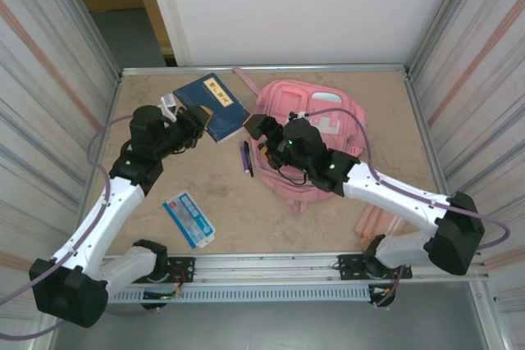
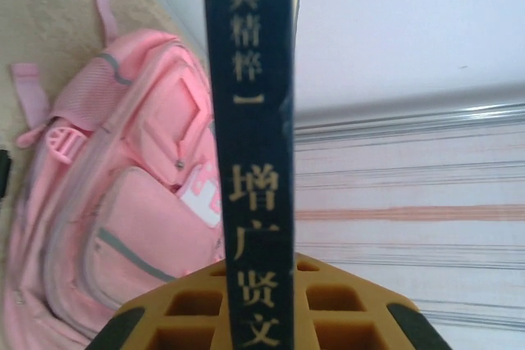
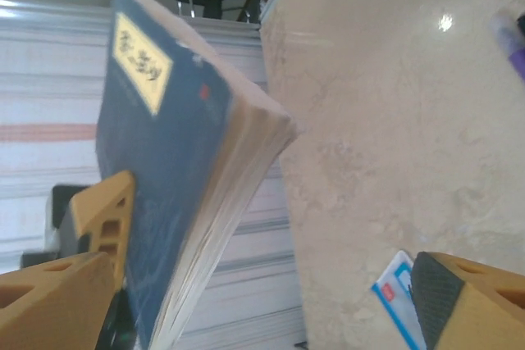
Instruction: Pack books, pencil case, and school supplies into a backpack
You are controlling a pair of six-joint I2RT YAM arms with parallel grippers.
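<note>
L. tool (image 2: 262,311) pinched on navy book (image 1: 215,105); R. tool (image 3: 271,239) spread wide beside it. Risk: slip/pivot w/ single pinch en route to backpack (image 1: 326,111).

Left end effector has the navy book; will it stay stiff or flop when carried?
Likely stiff: the navy book shows a thick page block in the right wrist view. The free page edge might fan open, since nothing clamps it. Pinched near its spine by the left end effector, it could pivot if nudged against the backpack.
</note>
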